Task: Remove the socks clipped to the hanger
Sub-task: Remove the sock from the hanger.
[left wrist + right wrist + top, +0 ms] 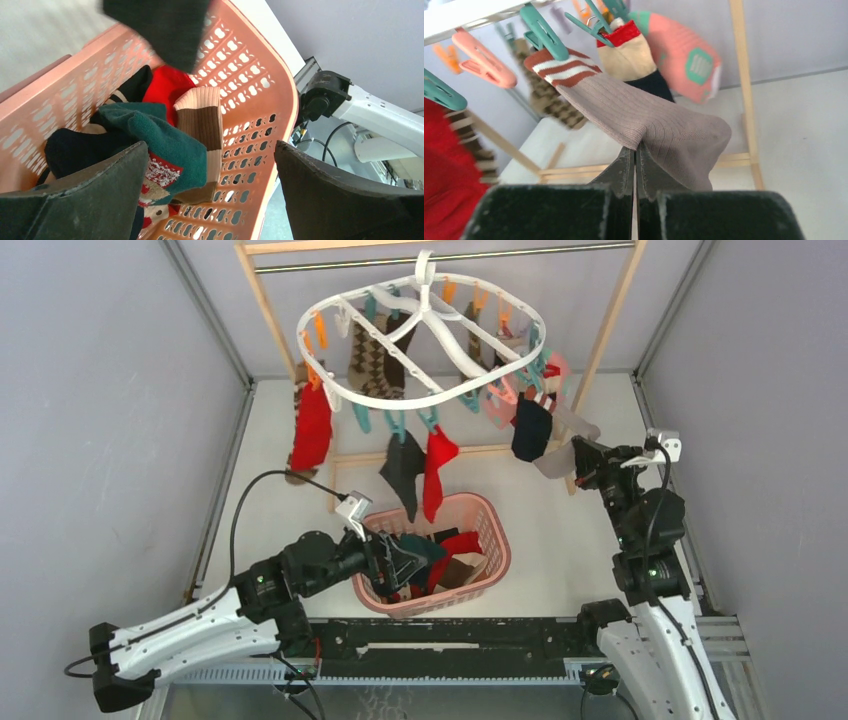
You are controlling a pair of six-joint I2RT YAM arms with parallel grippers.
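Far right, right gripper [635, 155]: clamped on taupe ribbed sock [674, 130].
Sock: looked soft, light; grip far from cuff.
Left gripper [210, 150]: wide open, empty.

Place: robot lab cell | seen: grey panel walls [90, 390] — white table [570, 530]

Left jaws wide (right jaws together)

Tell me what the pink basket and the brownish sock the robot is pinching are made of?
The basket looks like hard plastic: smooth, slightly shiny walls with neat moulded holes. The brownish sock, pinched by the right gripper, looks like soft knitted fabric, maybe cotton: matte, finely ribbed, and it folds where squeezed.
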